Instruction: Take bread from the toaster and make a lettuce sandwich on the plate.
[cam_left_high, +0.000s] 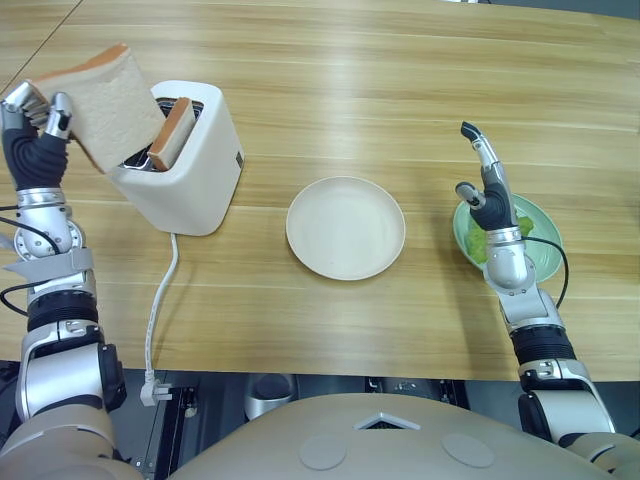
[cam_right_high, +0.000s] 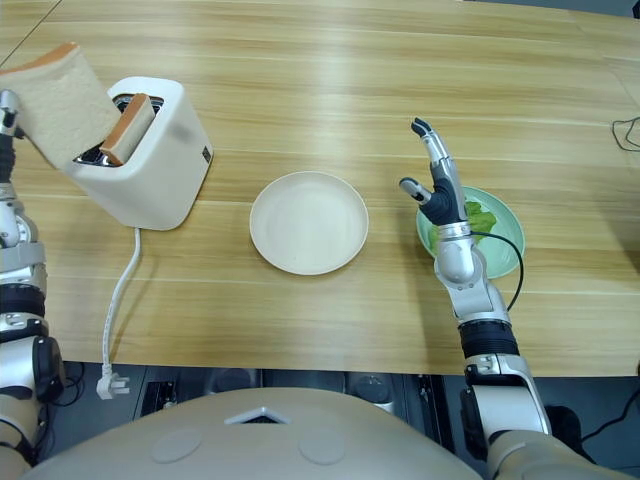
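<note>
- At the left edge of the bench, the left robot hand is grasping a bread slice, its fingers clamping the slice's left side.
- That slice is hanging tilted in the air, lifted out of the slots. Its lower corner is overlapping the toaster's top in both views, and it is hard to say whether the two are touching there.
- The toaster, white, is standing on the left part of the bench, left of the plate and apart from it.
- A second slice is sticking up out of a toaster slot, leaning slightly and showing its brown crust.
- A white cord is running from the toaster's front towards the near edge of the bench, and its plug is hanging just past that edge.
- The plate, round and cream, is sitting bare in the middle of the bench, between toaster and bowl.
- The right robot hand is released, its fingers stretching out and pointing away from the robot, holding nothing.
- That hand is hovering over the left rim of the bowl.
- The bowl, pale green, is resting just right of the plate without touching it.
- Lettuce is lying inside the bowl, partly hidden behind the right robot hand.
</note>
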